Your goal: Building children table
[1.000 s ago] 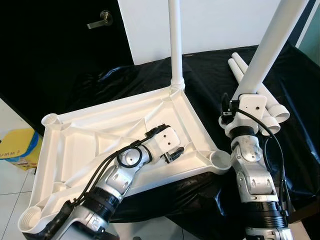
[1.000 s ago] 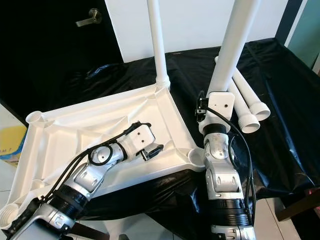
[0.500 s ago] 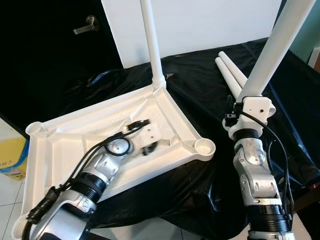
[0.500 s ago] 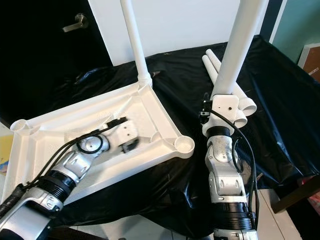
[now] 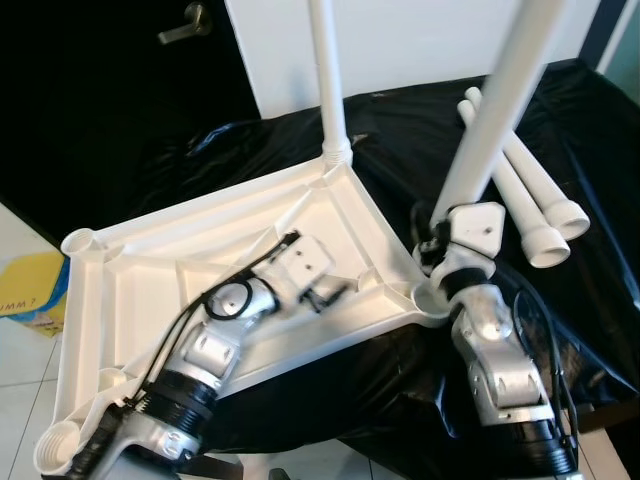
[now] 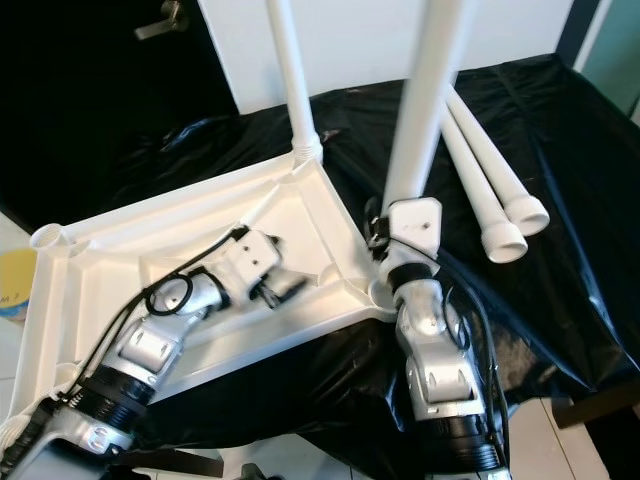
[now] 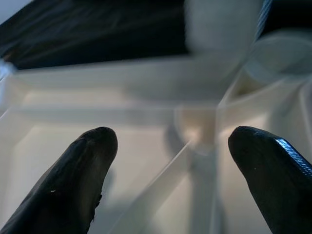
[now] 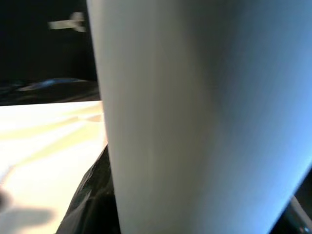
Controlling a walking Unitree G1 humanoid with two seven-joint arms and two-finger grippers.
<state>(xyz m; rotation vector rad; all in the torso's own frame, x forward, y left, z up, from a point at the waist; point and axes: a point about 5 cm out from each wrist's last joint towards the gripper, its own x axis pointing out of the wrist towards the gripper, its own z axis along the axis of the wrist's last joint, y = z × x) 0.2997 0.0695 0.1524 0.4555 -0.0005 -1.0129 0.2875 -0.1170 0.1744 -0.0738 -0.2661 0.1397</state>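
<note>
**Leg held at near corner socket**

Eye views: upturned white tabletop (image 5: pixel 150 280) lies on a black-draped surface (image 5: pixel 400 150). One fitted leg (image 5: pixel 328 80) stands in the far corner. Right gripper (image 5: pixel 436 248) grips a tilted held leg (image 5: pixel 490 120) at the near corner socket (image 5: pixel 432 300). Two spare legs (image 5: pixel 535 200) lie beside it. Left gripper (image 5: pixel 325 295) moves above the tabletop.

Left wrist view: fingers (image 7: pixel 83 170) spread apart over ribs.

Right wrist view: held leg close up.

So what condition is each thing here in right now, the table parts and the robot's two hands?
Tabletop: upside down on the black cloth.
Fitted leg: standing upright in the far corner socket.
Held leg: gripped, tilted, lower end by the near corner socket.
Spare legs: two, lying flat.
Left gripper: open, over the tabletop's underside.
Right gripper: shut on the held leg.
</note>
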